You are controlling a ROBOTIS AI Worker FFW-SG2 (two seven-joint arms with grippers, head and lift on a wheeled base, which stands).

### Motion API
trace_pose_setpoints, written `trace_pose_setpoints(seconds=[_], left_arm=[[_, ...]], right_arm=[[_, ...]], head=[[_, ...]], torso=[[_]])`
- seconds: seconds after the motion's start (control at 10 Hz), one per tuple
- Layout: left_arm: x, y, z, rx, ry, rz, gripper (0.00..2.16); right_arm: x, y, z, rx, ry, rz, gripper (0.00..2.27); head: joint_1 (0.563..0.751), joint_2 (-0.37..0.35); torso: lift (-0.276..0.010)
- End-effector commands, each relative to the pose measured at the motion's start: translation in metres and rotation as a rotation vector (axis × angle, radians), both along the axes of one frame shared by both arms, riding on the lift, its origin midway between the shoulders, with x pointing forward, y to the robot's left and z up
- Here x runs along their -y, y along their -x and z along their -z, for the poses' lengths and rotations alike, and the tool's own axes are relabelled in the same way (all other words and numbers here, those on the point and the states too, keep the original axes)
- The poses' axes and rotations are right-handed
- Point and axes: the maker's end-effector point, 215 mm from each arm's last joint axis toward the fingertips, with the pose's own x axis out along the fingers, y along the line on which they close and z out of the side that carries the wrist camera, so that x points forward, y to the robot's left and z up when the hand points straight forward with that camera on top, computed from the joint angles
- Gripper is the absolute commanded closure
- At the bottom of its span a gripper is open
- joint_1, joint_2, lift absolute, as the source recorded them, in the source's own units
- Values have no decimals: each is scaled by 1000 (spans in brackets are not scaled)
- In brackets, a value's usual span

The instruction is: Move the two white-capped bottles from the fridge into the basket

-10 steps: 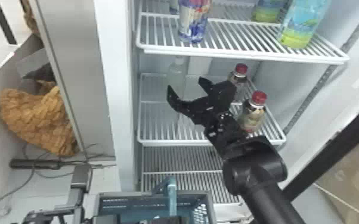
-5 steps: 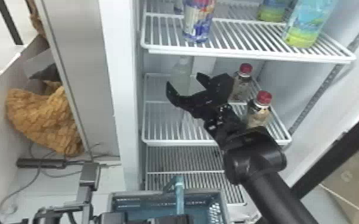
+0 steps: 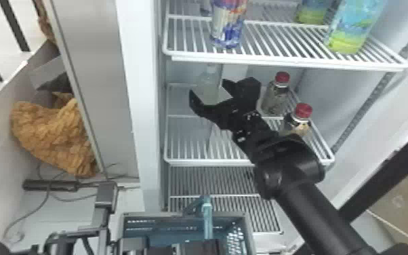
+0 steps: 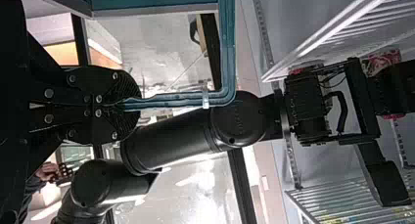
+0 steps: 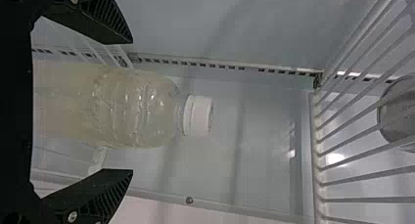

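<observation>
My right gripper (image 3: 210, 91) is in the fridge at the middle shelf (image 3: 183, 159), fingers open, in front of a clear bottle (image 3: 207, 83) at the back left. In the right wrist view that bottle (image 5: 132, 109), with its white cap (image 5: 198, 115), stands between the spread fingers of the gripper (image 5: 132, 106), with gaps on both sides. My left gripper (image 3: 198, 247) is low at the teal basket (image 3: 159, 234); in the left wrist view, the gripper (image 4: 122, 104) is shut on the basket's handle (image 4: 227, 48).
Two red-capped bottles (image 3: 275, 96) (image 3: 303, 118) stand right of my right gripper on the same shelf. The upper shelf (image 3: 281, 61) overhangs it, carrying a blue can (image 3: 228, 27) and a green-blue bottle (image 3: 352, 30). The fridge's left wall edge (image 3: 139, 101) is close by.
Against the shelves, my right gripper has shifted slightly left and deeper, closer to the clear bottle, with its fingers still open. The whole head view has shifted a little. The basket stays below.
</observation>
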Motion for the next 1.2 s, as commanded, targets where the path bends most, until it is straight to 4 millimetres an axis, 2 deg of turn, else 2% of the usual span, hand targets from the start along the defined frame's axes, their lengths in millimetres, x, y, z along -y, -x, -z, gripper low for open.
trace_pose_setpoints(seconds=[0.0,0.1,0.2,0.3,0.6,0.8,1.1], left_arm=[[0,0,0,-2,1,1,1156],[0,-1,0,-2,1,-1,1156],[-1,-1,1,-4,1,-4,1156],[-1,0,2,-8,3,-4,1156],[0,-2,0,-4,7,-6,1156],[0,-2,0,-3,8,-6,1156],[-2,0,2,-9,8,-9,1156]], right_arm=[[3,-5,1,-3,9,12,173],[6,-8,2,-7,11,18,352],[6,-8,2,-7,9,20,657],[5,-8,1,-9,2,20,786],[-5,-4,-6,-6,-39,6,860],[-5,2,-2,-5,-64,5,849],[-19,18,-2,-8,-113,-18,826]], head=[[695,-140],[695,-142],[695,-144],[695,-144],[695,-140],[695,-135],[695,-131]], torso=[[-260],[-260],[-260],[-260],[-260],[-260],[-260]])
